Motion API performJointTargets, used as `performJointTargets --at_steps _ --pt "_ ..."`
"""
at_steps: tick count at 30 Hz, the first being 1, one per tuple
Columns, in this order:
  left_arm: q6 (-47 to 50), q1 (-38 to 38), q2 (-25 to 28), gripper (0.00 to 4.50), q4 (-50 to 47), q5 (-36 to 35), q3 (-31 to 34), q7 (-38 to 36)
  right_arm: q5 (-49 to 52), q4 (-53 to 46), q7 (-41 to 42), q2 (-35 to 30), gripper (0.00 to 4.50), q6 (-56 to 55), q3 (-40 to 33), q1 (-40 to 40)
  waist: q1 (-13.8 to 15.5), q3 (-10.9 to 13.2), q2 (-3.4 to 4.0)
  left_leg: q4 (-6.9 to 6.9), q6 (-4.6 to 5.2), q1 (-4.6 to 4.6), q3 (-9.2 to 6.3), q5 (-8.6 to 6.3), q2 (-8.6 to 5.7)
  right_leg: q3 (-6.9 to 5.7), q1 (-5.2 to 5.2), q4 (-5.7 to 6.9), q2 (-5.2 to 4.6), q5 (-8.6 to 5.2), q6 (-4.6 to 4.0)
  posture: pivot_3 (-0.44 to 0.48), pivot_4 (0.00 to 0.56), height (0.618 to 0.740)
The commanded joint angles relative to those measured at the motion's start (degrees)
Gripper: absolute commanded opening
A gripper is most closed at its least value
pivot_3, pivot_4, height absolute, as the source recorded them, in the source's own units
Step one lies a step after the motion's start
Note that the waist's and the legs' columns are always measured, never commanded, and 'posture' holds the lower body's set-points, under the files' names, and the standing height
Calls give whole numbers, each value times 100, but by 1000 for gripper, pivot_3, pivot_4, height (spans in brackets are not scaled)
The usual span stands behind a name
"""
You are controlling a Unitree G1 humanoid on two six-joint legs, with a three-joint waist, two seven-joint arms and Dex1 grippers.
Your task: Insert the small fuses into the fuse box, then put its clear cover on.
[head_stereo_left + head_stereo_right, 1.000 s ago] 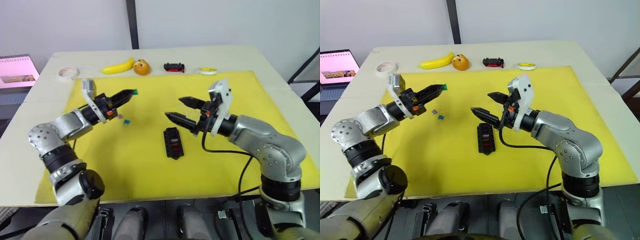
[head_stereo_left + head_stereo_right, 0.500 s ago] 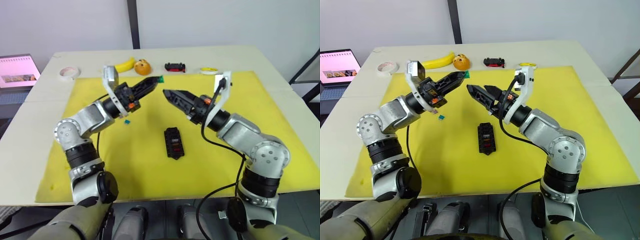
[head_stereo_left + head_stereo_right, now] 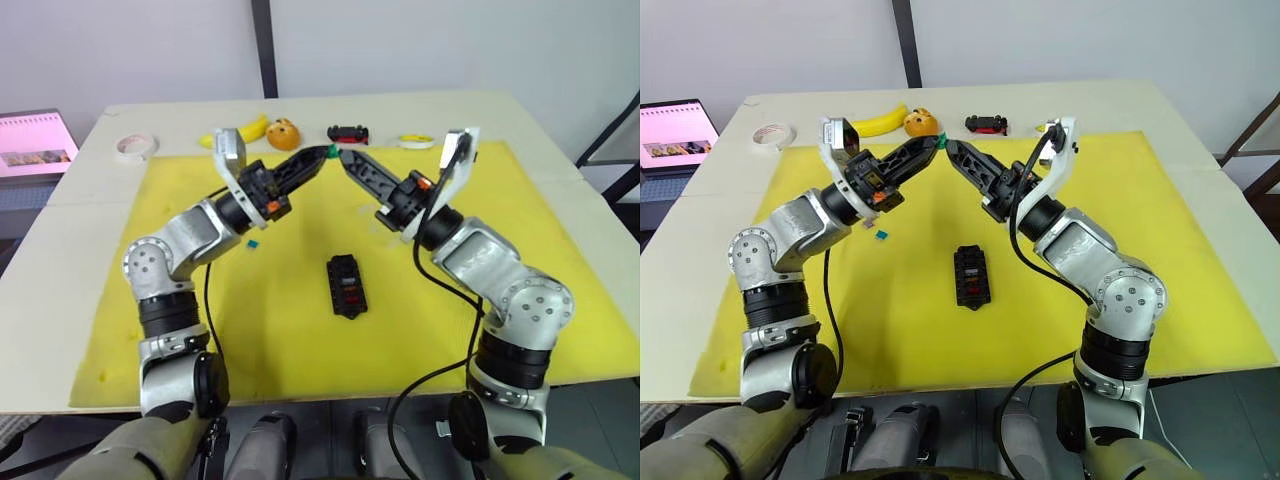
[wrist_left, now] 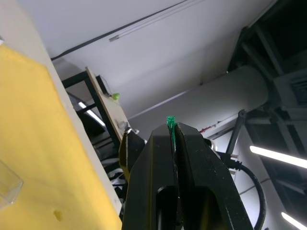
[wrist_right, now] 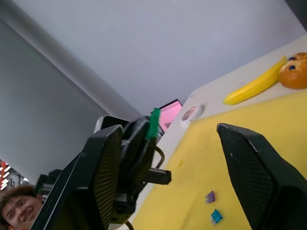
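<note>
My left gripper [image 3: 320, 156] is shut on a green small fuse [image 3: 329, 151], which sticks out of its tip [image 4: 171, 122], raised over the far middle of the yellow mat. Facing it, my right gripper [image 5: 168, 132] stands open, and the left gripper's tip with the fuse lies between its spread fingers. The black fuse box [image 3: 346, 285] lies on the mat below and nearer to me, with red showing in its slots. A teal fuse [image 3: 254, 242] and a purple one [image 5: 209, 196] lie loose on the mat to the left. The clear cover [image 4: 7, 189] rests on the mat.
Along the table's far edge are a tape roll [image 3: 135, 146], a banana [image 3: 240, 131], an orange [image 3: 285, 133], a black-and-red toy car [image 3: 348, 133] and a yellow-and-white ring [image 3: 417, 141]. A pink screen [image 3: 35, 143] stands far left. A person [image 5: 14, 211] shows in the right wrist view.
Both arms have risen and swung toward each other over the far middle of the mat. The left gripper's green fuse now sits between the right gripper's open fingers.
</note>
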Motion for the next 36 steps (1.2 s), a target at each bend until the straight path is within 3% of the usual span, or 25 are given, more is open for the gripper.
performJointTargets --at_steps 1,15,18,35,36 --pt "-184 8 87 0 -215 -296 -167 -19 228 -94 -59 -51 3249 -171 95 -83 0 0 0 0 0 0 0 0 0 0 0 0 0 0 0 0 150 740" --pt "-597 80 326 0 -211 -514 -570 -51 219 -128 -8 -313 3249 -430 415 -56 1 0 0 0 1 0 0 0 0 0 0 0 1 0 0 0 150 740" --pt "-657 73 348 0 -177 -521 -625 -84 232 -123 -10 -344 2498 -466 456 -59 1 0 0 0 1 0 0 0 0 0 0 0 1 0 0 0 150 740" --pt "-767 145 399 0 -216 -617 -796 -123 369 -77 -77 -433 2498 -572 534 -117 0 0 0 0 1 0 1 0 2 0 0 -2 3 0 0 0 150 740" --pt "-778 148 391 0 -217 -615 -808 -122 359 -75 -78 -432 2250 -568 544 -116 0 0 0 0 1 0 1 0 2 0 1 -2 3 0 0 0 150 740"
